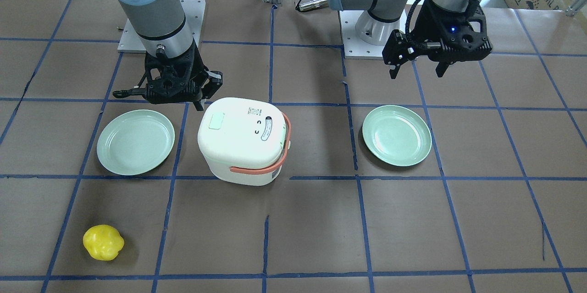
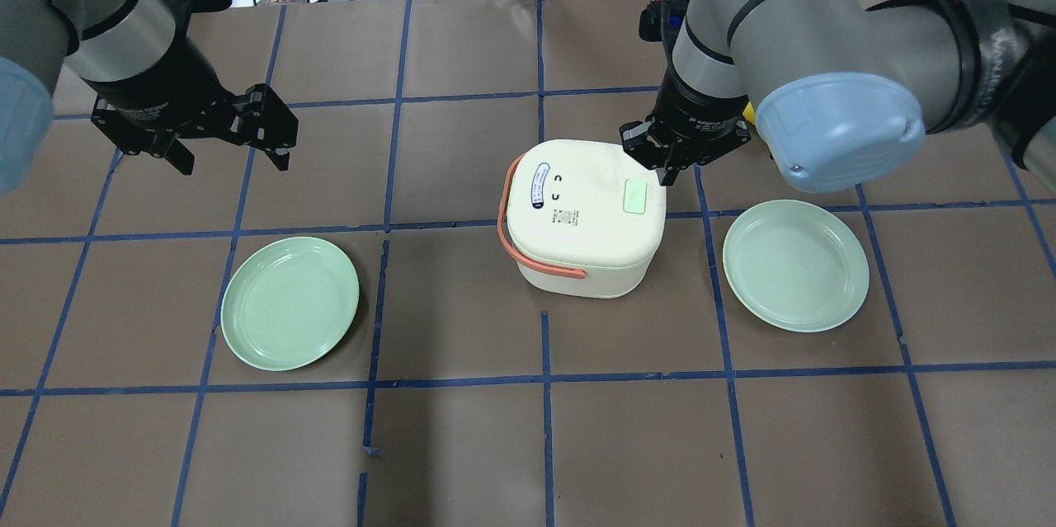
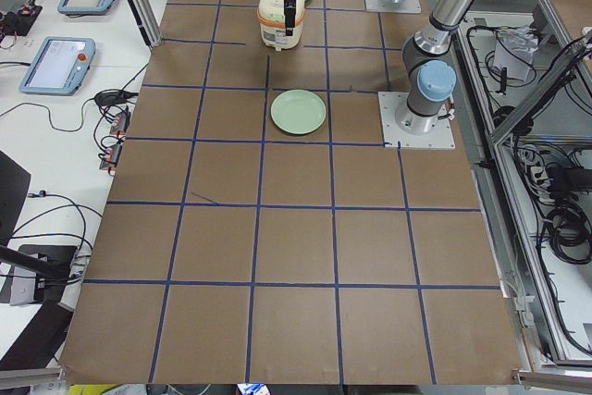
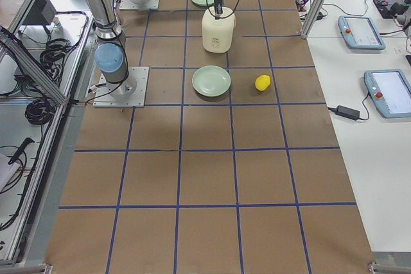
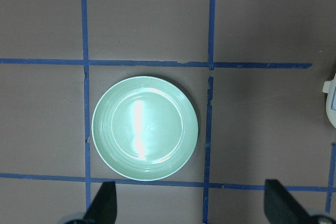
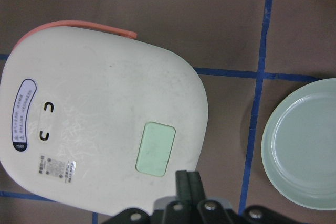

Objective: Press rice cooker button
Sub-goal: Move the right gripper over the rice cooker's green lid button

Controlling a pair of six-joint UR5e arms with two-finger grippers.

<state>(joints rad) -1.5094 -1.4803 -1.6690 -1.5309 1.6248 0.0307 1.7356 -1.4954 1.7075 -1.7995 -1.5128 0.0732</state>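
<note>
Two arms hang over the brown table (image 1: 312,238) in the front-facing view. The right arm points straight down, with the right gripper (image 1: 198,104) at the robot-side edge of the white rice cooker (image 1: 243,146). It is just beside the pale green button (image 1: 215,121) on the lid, and I cannot tell whether it touches. The left gripper (image 1: 416,73) hovers well apart, spread wide, behind the plate on the robot's left (image 1: 396,135). The plate on the robot's right (image 1: 135,141) lies just beside the cooker. A yellow lump (image 1: 103,242) sits farther out on that side.

From overhead, the cooker stands between the two plates. Its orange handle (image 1: 252,171) is folded down around the side away from the button. The right arm bends in from the right with its wrist vertical and its tips pressed together at the lid's rim by the button. The left wrist is vertical too.

In both side views the right arm stands upright over the cooker.

The left wrist camera looks straight down on a plate between two spread fingertips (image 5: 102,205) that hold nothing. The right wrist camera shows the fingers (image 6: 187,179) closed on each other at the lid's edge, next to the button.
</note>
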